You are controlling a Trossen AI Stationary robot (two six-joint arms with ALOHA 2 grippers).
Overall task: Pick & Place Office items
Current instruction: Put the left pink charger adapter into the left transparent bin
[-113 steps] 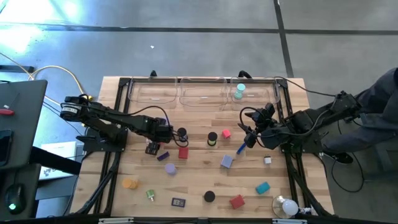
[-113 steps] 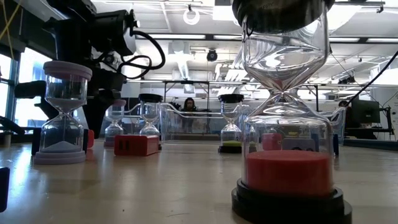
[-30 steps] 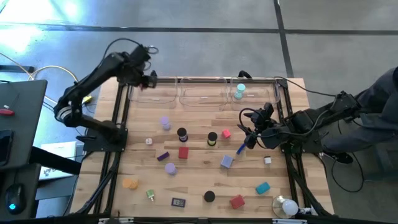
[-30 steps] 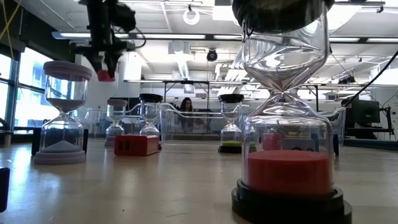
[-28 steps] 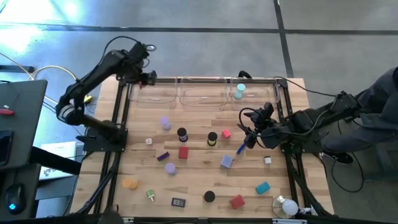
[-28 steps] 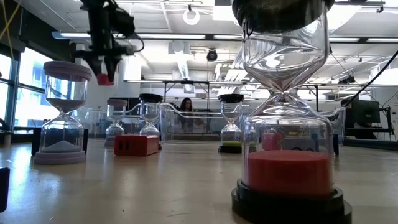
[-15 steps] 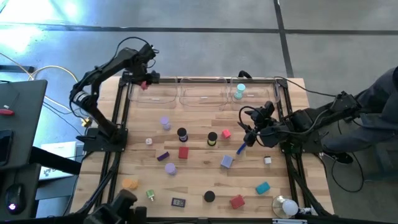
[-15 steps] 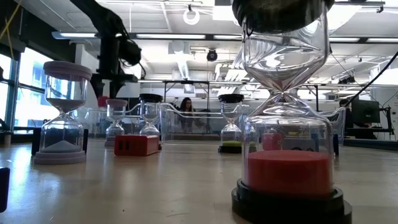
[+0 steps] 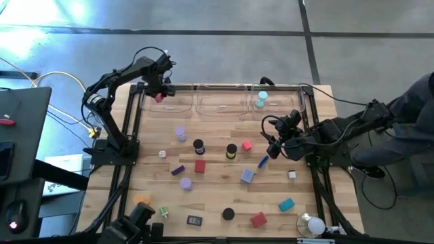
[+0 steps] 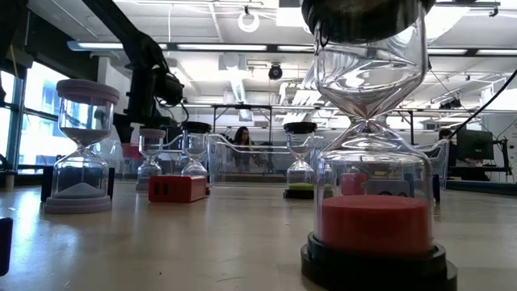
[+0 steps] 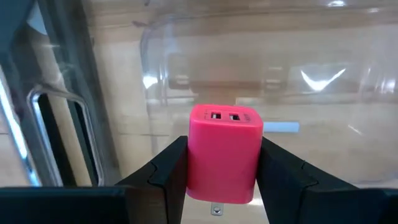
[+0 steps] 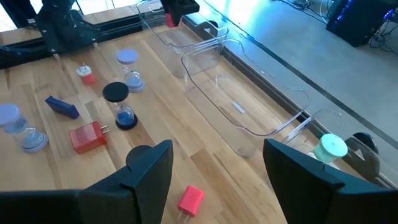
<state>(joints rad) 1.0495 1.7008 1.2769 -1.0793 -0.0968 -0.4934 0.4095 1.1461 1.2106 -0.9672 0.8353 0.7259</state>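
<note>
Left tool (image 11: 222,171) is clamped on a pink charger (image 11: 224,151), two USB ports facing out, held over the leftmost clear tray (image 9: 165,103) at the tabletop's (image 9: 217,196) far edge. Next tray (image 9: 220,102) along sits bare; a teal-capped timer (image 9: 261,99) stands in the third. Right tool (image 12: 211,165) hangs open mid-tabletop, gripping nothing, with a blue stick (image 9: 262,162) just beside it. Scattered below: a red block (image 9: 200,166), a black-capped timer (image 9: 198,146), a lavender block (image 9: 247,176). No readable writing anywhere.
</note>
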